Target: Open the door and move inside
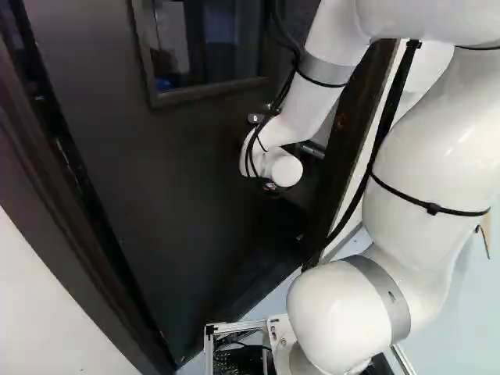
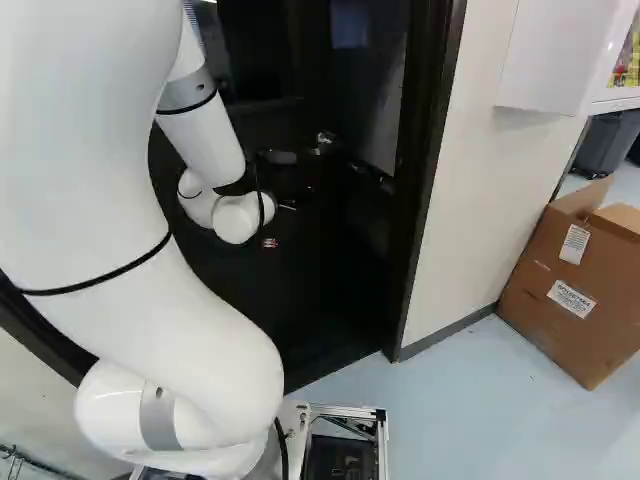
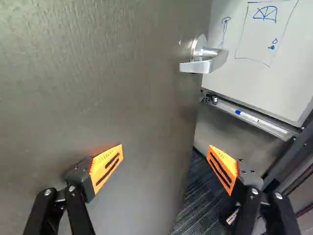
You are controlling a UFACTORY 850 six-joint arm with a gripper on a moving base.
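The dark door [image 1: 148, 187] stands ajar ahead of the arm, with a window in its upper part. Beside it, the gripper [image 1: 271, 187] is mostly hidden by the white wrist in the left base view. In the wrist view the gripper [image 3: 166, 151] is open and empty, its orange-padded fingers wide apart. One finger is over the grey door face [image 3: 107, 78]; whether it touches cannot be told. The other is beyond the door's free edge, over the gap. The silver lever handle [image 3: 203, 62] lies ahead of the fingers, near that edge, with nothing gripping it.
Through the gap show a whiteboard [image 3: 264, 44], its marker tray [image 3: 249, 117] and dark carpet [image 3: 188, 205]. A dark door frame [image 2: 427, 170] borders the doorway, with a pale wall [image 2: 480, 190] beside it. A cardboard box [image 2: 560, 290] stands on the floor farther right.
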